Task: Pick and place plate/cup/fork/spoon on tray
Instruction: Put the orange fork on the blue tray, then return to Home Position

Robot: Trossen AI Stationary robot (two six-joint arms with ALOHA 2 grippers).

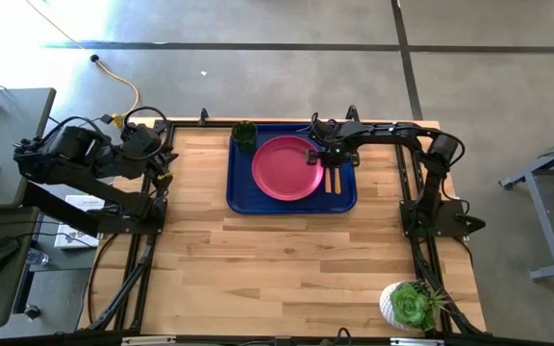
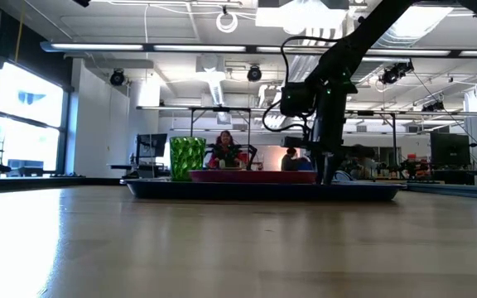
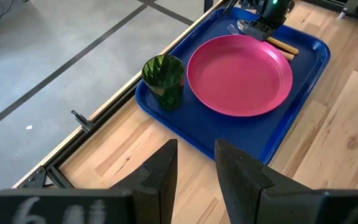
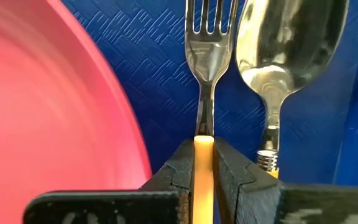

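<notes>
The blue tray [image 1: 240, 197] lies at the table's far middle. On it rest the pink plate [image 1: 287, 168], the green cup [image 1: 244, 135] standing in the far left corner, and the spoon [image 4: 284, 56] and fork [image 4: 207, 56] side by side right of the plate. My right gripper [image 1: 329, 159] is low over the tray, shut on the fork. My left gripper [image 3: 196, 165] waits at the table's far left edge, open and empty. My right gripper pinches the fork's orange handle [image 4: 204, 162] between its two fingers, just behind the metal neck. The fingers lie along the fork, one on each side of the handle. The tines point away from the wrist over the tray floor; whether the fork rests on it I cannot tell.
A green succulent in a white pot [image 1: 410, 306] stands at the table's near right corner. Bare wood [image 1: 287, 259] stretches across the near half of the table. People sit in the room behind, seen in the low view [image 2: 224, 149].
</notes>
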